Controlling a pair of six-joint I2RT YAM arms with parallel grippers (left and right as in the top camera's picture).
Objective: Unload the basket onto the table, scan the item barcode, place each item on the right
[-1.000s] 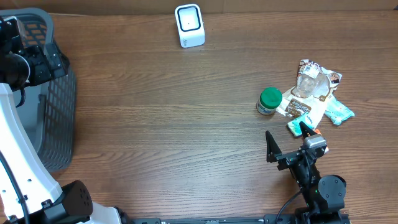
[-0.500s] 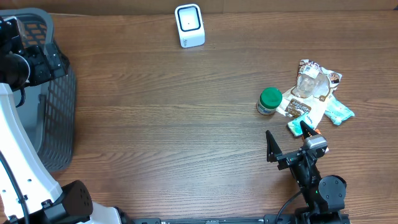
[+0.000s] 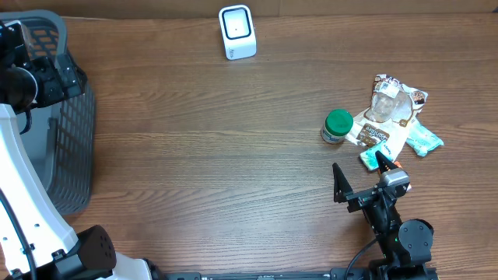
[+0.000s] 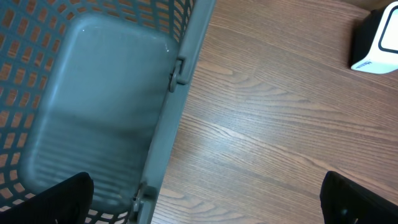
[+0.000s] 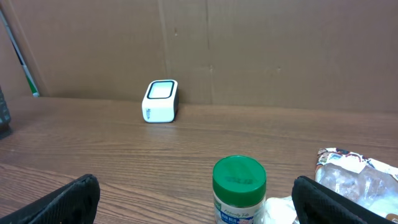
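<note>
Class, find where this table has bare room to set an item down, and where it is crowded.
Bare wood spans the middle, bordered by the basket, the scanner and the green-lidded jar. Crowded: the packets piled beside the jar.

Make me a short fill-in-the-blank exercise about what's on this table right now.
The jar beside the snack packets has a ___ lid.
The left gripper hovers above the grey ___.
The scanner is ___ in colour.
The right gripper has its jaws ___.
Missing words: green; basket; white; open.
</note>
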